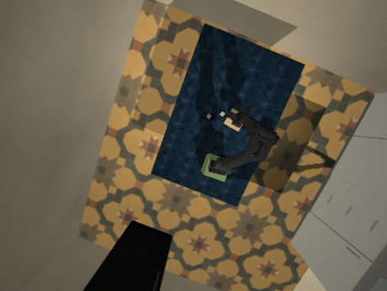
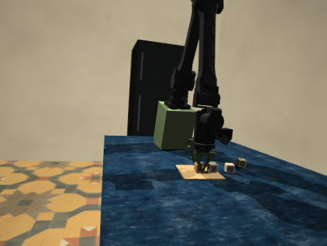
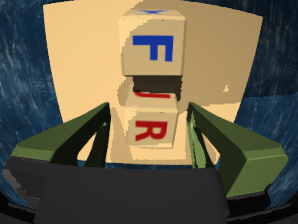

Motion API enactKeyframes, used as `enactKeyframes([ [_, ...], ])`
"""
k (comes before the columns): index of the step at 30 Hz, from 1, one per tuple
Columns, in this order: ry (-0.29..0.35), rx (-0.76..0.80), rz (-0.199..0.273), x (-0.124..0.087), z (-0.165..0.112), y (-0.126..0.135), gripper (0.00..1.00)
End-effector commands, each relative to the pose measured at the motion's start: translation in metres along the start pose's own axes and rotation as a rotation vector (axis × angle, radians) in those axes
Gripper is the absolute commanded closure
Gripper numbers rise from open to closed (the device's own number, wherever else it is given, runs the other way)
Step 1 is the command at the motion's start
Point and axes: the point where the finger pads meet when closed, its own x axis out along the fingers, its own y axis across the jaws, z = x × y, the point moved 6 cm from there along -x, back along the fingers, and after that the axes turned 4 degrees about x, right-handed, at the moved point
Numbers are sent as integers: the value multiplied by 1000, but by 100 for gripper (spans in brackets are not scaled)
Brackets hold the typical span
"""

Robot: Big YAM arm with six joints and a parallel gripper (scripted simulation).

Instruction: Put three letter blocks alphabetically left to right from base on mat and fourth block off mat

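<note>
A tan mat (image 3: 73, 63) lies on the blue table cloth. Two pale blocks stand on it in a line, with a gap between them. The near one shows a red R (image 3: 149, 129) on top, and the far one shows a blue F (image 3: 154, 46) on top. My gripper (image 3: 148, 109) reaches straight down over the R block, with its green fingers open on either side. A small gap shows on each side of the block. In the side view, the gripper (image 2: 201, 167) stands at the mat (image 2: 200, 173). Two more blocks (image 2: 229, 167) (image 2: 242, 162) lie on the cloth to the right, off the mat.
The green base box (image 2: 174, 125) of the arm stands behind the mat. A tall black cabinet (image 2: 153, 89) is beyond the table. The table's left edge (image 2: 104, 192) drops to a patterned floor. In the overhead view the two loose blocks (image 1: 209, 115) (image 1: 221, 113) lie left of the mat (image 1: 230, 121).
</note>
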Motion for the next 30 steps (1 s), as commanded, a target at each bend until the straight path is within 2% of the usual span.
enactKeyframes([
  [1,-4,-22,-13,-11,6,-3,44],
  [11,-3,-23,-11,-22,5,-2,44],
  [12,-2,-22,8,-15,5,1,44],
  [13,-3,-22,-14,-25,5,-4,44],
  [23,-2,-18,-12,-39,3,-2,44],
  [26,-1,-17,3,-38,3,1,44],
  [29,-1,-16,0,-39,3,1,44],
  [30,-2,-17,-14,-44,3,-3,44],
])
